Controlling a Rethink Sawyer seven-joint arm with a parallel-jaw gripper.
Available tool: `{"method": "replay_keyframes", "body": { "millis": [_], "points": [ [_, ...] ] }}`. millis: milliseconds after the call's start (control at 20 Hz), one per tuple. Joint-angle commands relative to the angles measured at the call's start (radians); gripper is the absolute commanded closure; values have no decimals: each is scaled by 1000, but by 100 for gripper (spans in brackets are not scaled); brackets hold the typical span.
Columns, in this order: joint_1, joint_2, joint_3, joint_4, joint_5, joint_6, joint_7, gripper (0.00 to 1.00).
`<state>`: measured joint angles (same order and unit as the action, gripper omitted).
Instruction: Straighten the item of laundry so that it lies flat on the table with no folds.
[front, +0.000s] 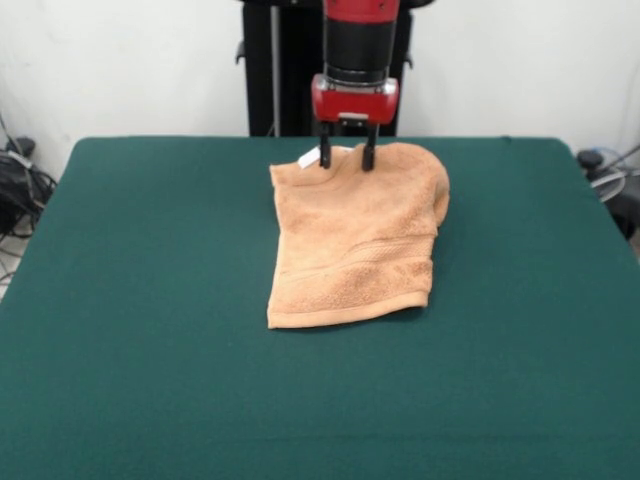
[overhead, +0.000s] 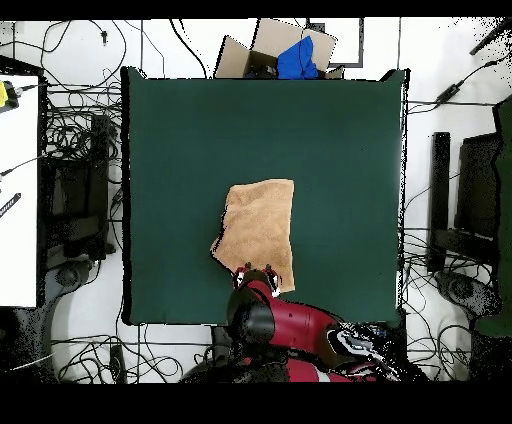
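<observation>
The towel (front: 355, 235) lies near the middle of the worktop (front: 150, 330), somewhat toward the robot's side, and it looks folded over on itself: the edge nearest the front camera is doubled and thick, with a woven band running across just above it, and the right-hand side rounds over in a soft fold instead of ending in a clean edge. A small white tag (front: 308, 159) pokes out at the far left corner. From above, the cloth reads as a narrow, slightly skewed shape, not a full rectangle, which agrees with a fold still in it.

The pincer (front: 346, 159) hangs straight down over the towel's far edge, its two dark fingers (front: 368, 156) spread apart with cloth showing between them. The tips sit at or just on the fabric near the tag; whether they actually press into it I cannot tell. Nothing is pinched.

My reading is that the step in hand is taking hold of the far edge, the upper layer, so the fold can be opened. The next move calls for closing on the top layer only, then lifting a little and drawing it away from the doubled side. Catching both layers would simply drag the whole towel across the felt.
</observation>
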<state>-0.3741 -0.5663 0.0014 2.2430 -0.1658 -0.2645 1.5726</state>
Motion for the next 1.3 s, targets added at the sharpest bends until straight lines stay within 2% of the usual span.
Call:
{"method": "replay_keyframes", "body": {
  "millis": [50,900,1300],
  "points": [
    [-10,28,93,-81,6,-53,216,0],
    [-21,16,91,-102,2,-19,189,0],
    [-36,-36,88,-91,-8,39,161,0]
  ]
}}
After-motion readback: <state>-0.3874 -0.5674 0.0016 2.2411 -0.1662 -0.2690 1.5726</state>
